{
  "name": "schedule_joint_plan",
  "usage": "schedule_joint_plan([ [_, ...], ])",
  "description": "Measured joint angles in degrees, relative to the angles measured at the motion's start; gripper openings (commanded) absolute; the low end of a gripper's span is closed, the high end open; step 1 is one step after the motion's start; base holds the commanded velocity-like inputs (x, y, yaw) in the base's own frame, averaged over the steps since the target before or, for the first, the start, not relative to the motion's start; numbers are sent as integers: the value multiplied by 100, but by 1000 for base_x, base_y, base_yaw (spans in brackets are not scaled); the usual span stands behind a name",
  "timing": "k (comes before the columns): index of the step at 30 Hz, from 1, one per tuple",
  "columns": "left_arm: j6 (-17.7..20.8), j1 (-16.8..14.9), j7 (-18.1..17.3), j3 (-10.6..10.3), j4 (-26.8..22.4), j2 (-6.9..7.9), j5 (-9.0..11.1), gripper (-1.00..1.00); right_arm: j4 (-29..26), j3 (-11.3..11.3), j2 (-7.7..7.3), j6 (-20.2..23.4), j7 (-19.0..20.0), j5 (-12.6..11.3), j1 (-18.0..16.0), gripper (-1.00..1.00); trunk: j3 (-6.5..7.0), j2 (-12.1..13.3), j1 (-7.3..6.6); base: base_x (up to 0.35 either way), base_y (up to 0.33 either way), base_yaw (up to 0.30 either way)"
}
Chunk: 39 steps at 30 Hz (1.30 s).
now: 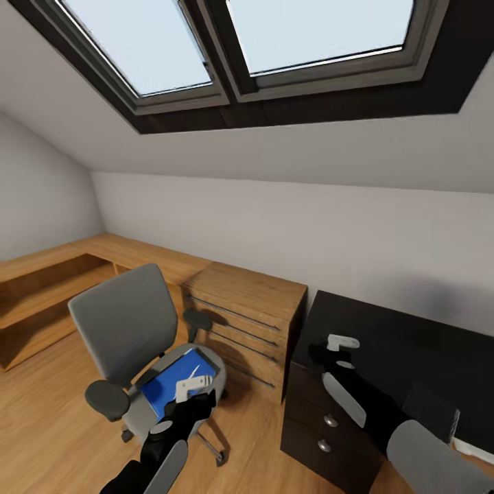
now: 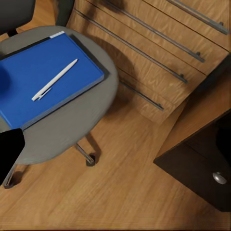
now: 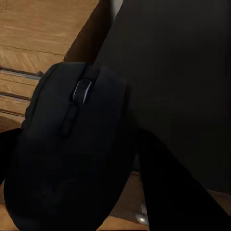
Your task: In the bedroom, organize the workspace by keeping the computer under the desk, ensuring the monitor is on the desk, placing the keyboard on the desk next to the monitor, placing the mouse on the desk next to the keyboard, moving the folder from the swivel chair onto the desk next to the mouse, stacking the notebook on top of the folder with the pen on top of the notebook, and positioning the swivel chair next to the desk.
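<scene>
Gripping the mouse (image 3: 72, 154) closed over the bench (image 1: 412, 343) corner, the right tool (image 1: 334, 361) sits at 3 o'clock from the folder (image 1: 171, 384) on the swivel chair (image 1: 127, 329).

Swivel chair (image 1: 127, 329) left of wooden drawer unit (image 1: 250, 322), desk (image 1: 412, 357) right of that unit. Folder (image 2: 43, 79) on chair seat, pen (image 2: 54, 80) on folder. Mouse (image 3: 72, 154) over desk's left edge.

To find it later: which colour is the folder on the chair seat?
Bright blue; the folder shows best in the left wrist view.
</scene>
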Motion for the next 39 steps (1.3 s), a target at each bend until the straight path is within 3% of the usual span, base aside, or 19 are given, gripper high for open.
schedule_joint_plan([
  [2, -9, 0, 3, -1, 0, 7, 0, 100, -305, 7, -80, 73, -98, 0, 146, -100, 0, 0, -1, -28, 0, 0],
  [6, -12, 0, 6, -1, 1, 15, 0, 100, -420, -3, -103, 97, -123, 6, 195, -100, 0, 0, -1, -7, 0, 0],
  [19, -18, -1, 5, -11, 11, 15, -2, 100, -449, -15, -122, 82, -131, 9, 200, -100, 69, 0, -1, 0, 0, -149],
  [30, -16, 0, 8, -10, 9, 15, -2, 100, -509, -12, -122, 90, -133, 10, 199, -100, 77, 0, -1, 0, 0, -30],
  [39, -15, -1, 7, -15, 116, 6, 0, 100, -501, -44, -132, 102, -132, 3, 200, -100, 104, 0, -1, 0, 0, -217],
])
